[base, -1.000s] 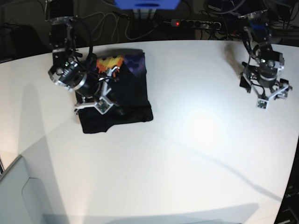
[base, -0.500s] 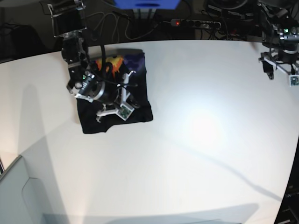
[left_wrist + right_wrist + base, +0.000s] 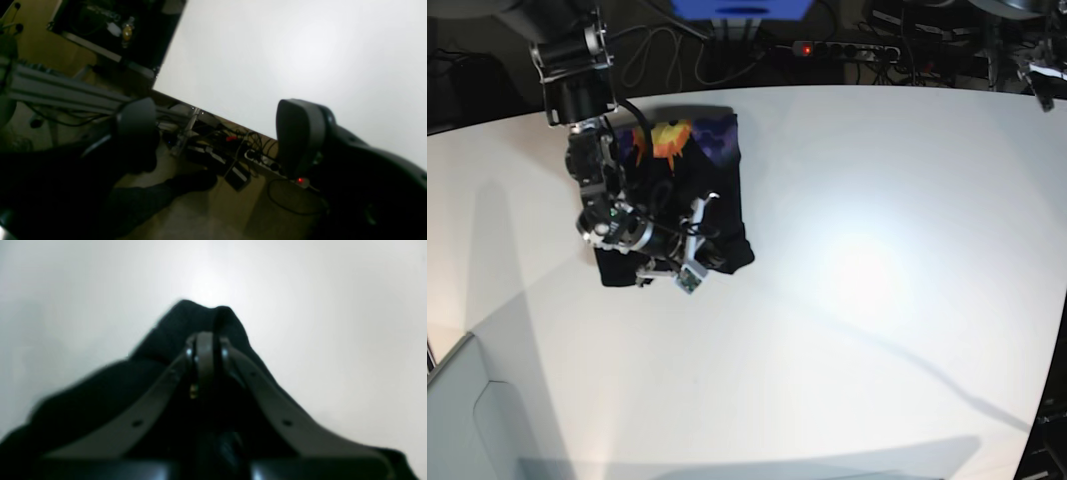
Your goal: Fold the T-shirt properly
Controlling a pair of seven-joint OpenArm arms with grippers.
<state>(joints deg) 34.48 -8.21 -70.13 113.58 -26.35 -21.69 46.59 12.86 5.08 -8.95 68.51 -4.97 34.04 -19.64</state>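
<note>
The T-shirt (image 3: 717, 180) lies folded into a dark block on the white table (image 3: 877, 280), toward its far side on the base view's left, with the orange and purple print showing along its far edge. The right gripper (image 3: 702, 255) sits low over the shirt's near edge; in the right wrist view its jaws are pinched together on a raised fold of black cloth (image 3: 200, 320). The left gripper (image 3: 217, 133) is up at the table's far edge, its two fingers spread wide with nothing between them, over the cables (image 3: 240, 146) beyond the table.
</note>
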